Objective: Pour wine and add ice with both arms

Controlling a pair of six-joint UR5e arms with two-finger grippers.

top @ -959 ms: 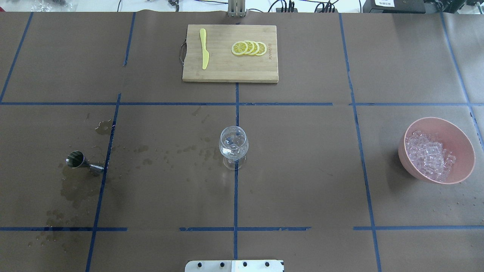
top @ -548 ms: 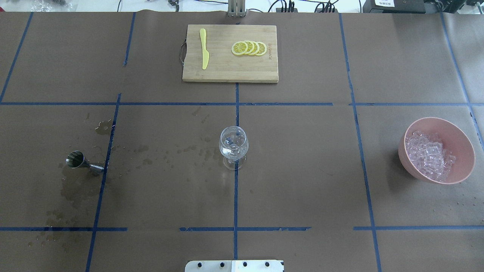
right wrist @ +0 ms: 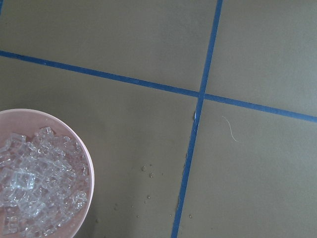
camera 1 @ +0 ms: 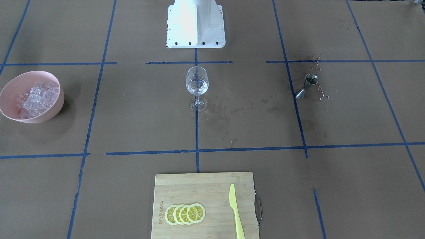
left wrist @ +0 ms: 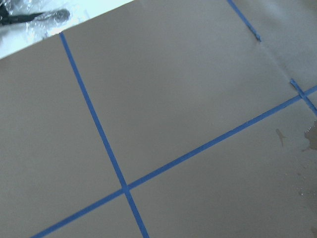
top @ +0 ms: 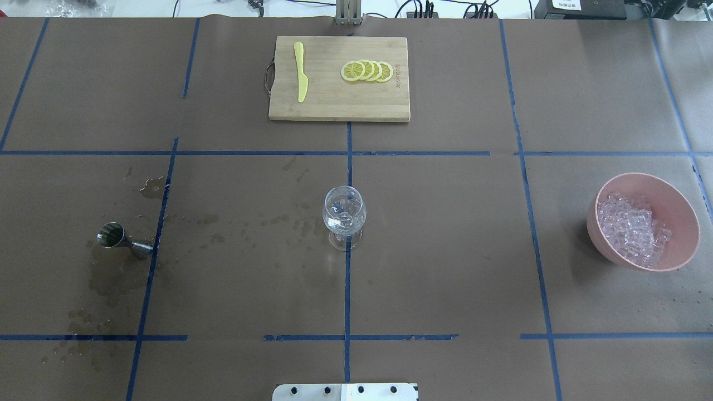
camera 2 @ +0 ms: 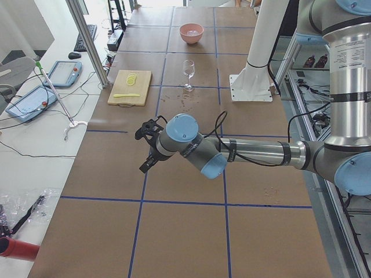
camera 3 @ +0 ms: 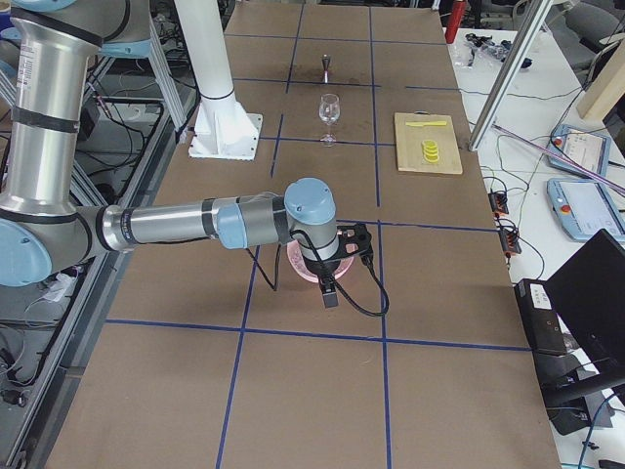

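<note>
A clear stemmed wine glass [top: 344, 214] stands upright at the table's middle, also in the front view [camera 1: 197, 83]. The ice [top: 632, 228] is heaped in a pink bowl [top: 688, 220] at the right; the right wrist view shows it at lower left [right wrist: 34, 183]. A steel jigger [top: 120, 238] stands at the left among wet stains. My left gripper [camera 2: 145, 162] hangs over bare table, far from the glass. My right gripper [camera 3: 330, 296] hangs high up, to the right of the bowl [camera 3: 303, 272]. Both show only in side views, but they are open.
A wooden cutting board [top: 338, 106] with lemon slices [top: 366, 71] and a yellow knife [top: 301, 72] lies at the far middle. The white robot base [camera 1: 196, 23] stands at the near edge. Blue tape lines grid the brown table cover.
</note>
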